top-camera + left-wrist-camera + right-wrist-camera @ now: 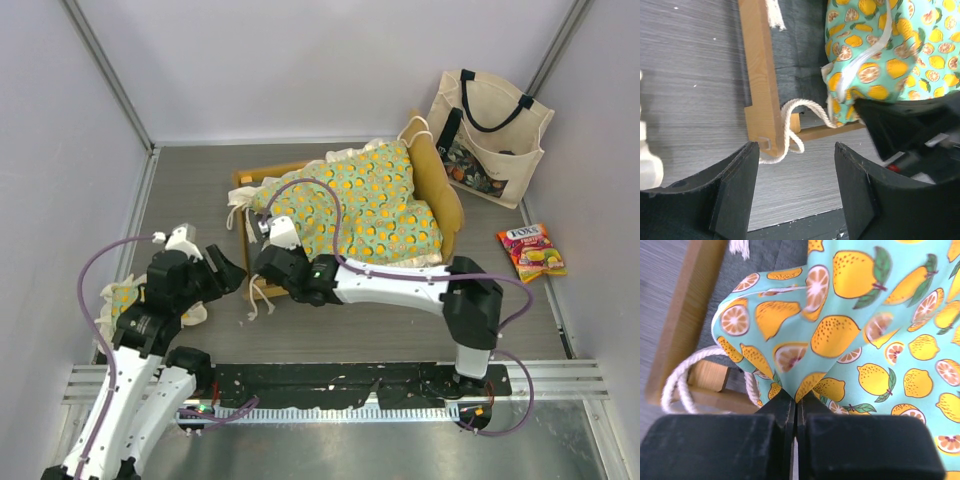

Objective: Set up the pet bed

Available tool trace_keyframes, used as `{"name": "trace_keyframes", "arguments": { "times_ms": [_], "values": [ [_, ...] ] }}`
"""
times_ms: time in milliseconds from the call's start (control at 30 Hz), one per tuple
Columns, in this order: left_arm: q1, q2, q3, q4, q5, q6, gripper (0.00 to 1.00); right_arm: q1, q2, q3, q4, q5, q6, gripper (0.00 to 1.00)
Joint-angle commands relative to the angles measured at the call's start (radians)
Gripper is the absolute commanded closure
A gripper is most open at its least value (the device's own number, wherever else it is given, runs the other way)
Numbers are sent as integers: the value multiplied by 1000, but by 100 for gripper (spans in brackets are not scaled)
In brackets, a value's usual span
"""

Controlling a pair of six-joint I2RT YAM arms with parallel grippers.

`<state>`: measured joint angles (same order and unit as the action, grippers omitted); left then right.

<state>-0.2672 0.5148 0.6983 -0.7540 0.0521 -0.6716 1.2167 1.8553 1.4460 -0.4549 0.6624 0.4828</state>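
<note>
The pet bed's light-wood frame (243,210) lies mid-table, its curved headboard (445,195) to the right. The green orange-print mattress cushion (370,205) lies over the frame. My right gripper (265,257) is at the cushion's near left corner. In the right wrist view it (796,399) is shut on a pinched fold of the cushion (840,315), beside the frame rail (687,305) and a white rope tie (680,377). My left gripper (232,275) hovers just left of the frame's near corner. It (796,150) stands open and empty over the table, facing the frame corner (762,105) and the rope tie (792,112).
A cream tote bag (490,135) leans on the back right wall. A candy packet (532,250) lies on the right. A small matching ruffled pillow (120,298) sits partly under my left arm. Walls close in on three sides.
</note>
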Motion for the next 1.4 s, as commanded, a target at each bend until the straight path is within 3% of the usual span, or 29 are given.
{"name": "trace_keyframes", "arguments": {
  "times_ms": [0,267,533,700,1100,1367],
  "values": [
    [-3,109,30,120,143,99,35,-37,-197,-47,104,-33,-42,99],
    [-1,263,75,263,250,240,33,-126,-303,-120,168,-176,-69,99],
    [-3,306,21,550,445,306,37,-186,-350,-142,183,-271,-76,99],
    [-24,404,29,523,482,369,44,-209,-363,-142,193,-296,-75,99],
    [-132,429,1,481,396,474,39,-241,-363,-134,208,-342,-56,99],
    [-156,474,12,467,384,483,43,-247,-361,-130,211,-359,-47,99]
  ]
}}
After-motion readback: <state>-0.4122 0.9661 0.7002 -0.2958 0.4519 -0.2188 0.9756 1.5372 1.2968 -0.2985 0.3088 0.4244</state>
